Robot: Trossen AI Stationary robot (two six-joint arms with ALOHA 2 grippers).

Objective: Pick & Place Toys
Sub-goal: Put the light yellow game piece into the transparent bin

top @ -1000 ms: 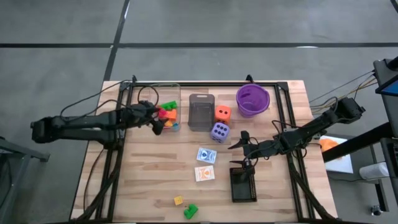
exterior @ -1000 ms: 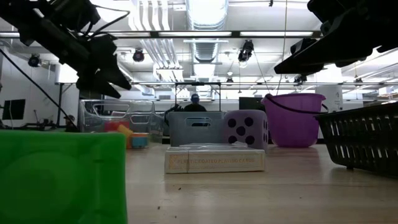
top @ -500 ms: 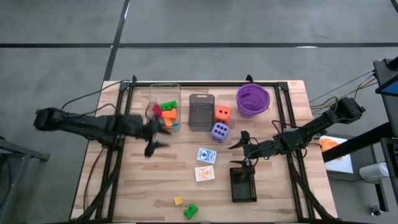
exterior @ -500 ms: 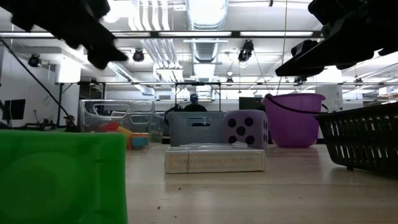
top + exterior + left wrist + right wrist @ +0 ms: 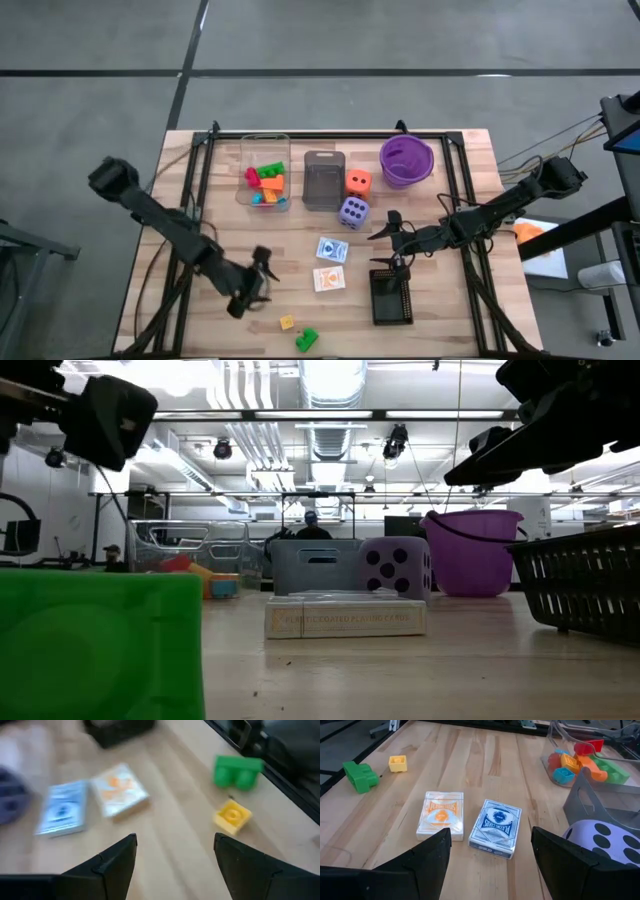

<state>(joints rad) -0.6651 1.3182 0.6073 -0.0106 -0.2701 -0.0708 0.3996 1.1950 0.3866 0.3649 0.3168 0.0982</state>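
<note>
High view: small green plastic brick (image 5: 306, 340) and small yellow plastic brick (image 5: 287, 322) lie nearest; left gripper (image 5: 257, 283), jaws apart and empty, should settle squarely over one; right gripper (image 5: 391, 233) waits open.

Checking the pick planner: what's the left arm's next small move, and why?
Probably ease the left gripper forward and down over the yellow brick. Its fingers are open and empty above bare table, and the yellow brick and green brick lie loose just ahead of it, outside the clear bin holding the other bricks. The right gripper waits near the card packs.
</note>
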